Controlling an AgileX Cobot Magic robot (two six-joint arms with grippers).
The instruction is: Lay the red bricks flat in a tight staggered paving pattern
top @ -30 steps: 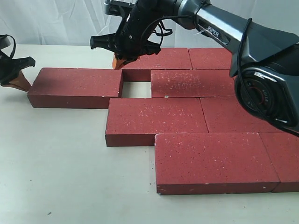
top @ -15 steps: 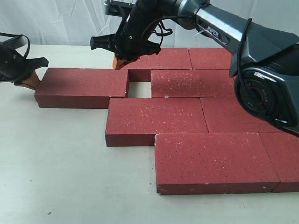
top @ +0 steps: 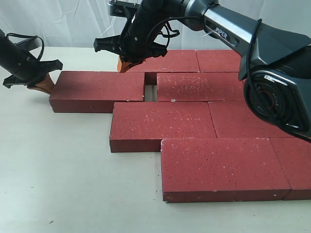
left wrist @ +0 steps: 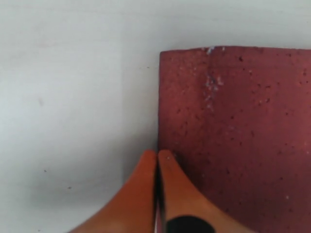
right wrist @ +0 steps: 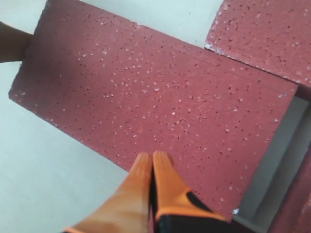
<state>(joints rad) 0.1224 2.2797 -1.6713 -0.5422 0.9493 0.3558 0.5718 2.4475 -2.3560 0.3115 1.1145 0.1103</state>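
Exterior: left gripper [top: 41, 83] pinched together, nothing held, orange tips butted against the outer end of the loose brick [top: 99, 87]. That brick lies flat on the table [top: 58, 170], a narrow gap [top: 150, 91] short of the neighbouring brick [top: 201, 86] in its row. Right gripper [top: 125, 64] is also pinched empty, over the loose brick.

Left wrist: tips together, touching the brick's end face near a corner, bare table alongside.

Right wrist: tips together over the brick's top face by its long edge; contact can't tell. Gap is just past the brick's end.
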